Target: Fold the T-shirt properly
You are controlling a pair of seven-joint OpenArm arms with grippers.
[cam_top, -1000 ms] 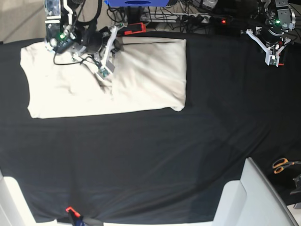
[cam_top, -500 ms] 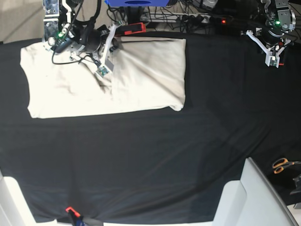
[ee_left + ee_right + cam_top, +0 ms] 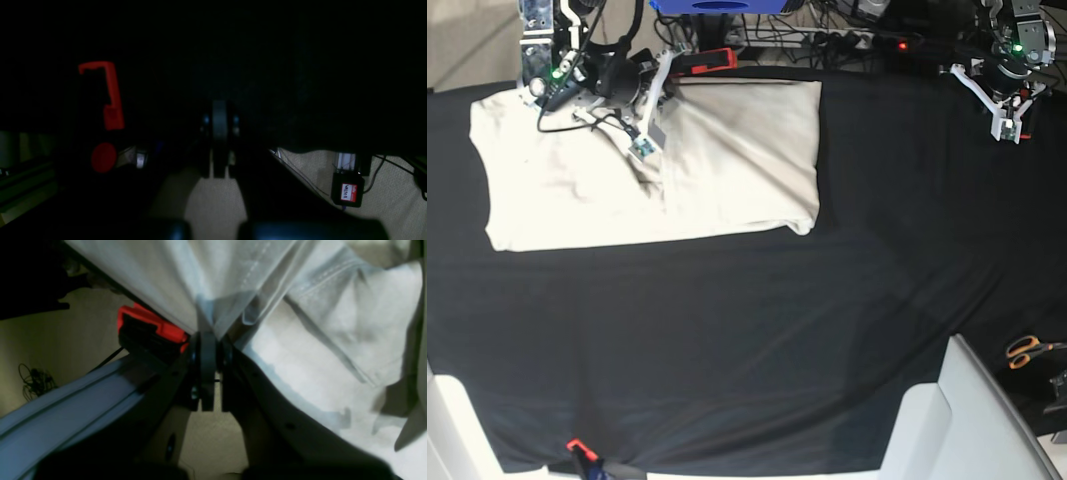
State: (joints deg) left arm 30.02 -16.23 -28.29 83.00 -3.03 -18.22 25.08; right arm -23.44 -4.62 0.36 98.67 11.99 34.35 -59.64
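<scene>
The cream T-shirt (image 3: 727,160) lies partly folded on the black tablecloth (image 3: 777,330) at the back left. In the right wrist view the T-shirt (image 3: 333,323) fills the upper right. My right gripper (image 3: 667,75) is at the shirt's back edge. In its wrist view the right gripper (image 3: 207,336) is shut on a pinched fold of the cloth. My left gripper (image 3: 962,75) hangs at the back right, far from the shirt. In its dark wrist view the left gripper (image 3: 219,113) is shut and empty.
A red clamp (image 3: 712,60) sits on the back table edge just beyond the right gripper, also in the right wrist view (image 3: 150,323). Another red clamp (image 3: 110,96) shows in the left wrist view. Scissors (image 3: 1027,350) and a white box (image 3: 957,420) are at the front right.
My right gripper has moved a little toward the back edge with the cloth, drawing the shirt's upper part slightly back and left. The left arm has not moved.
</scene>
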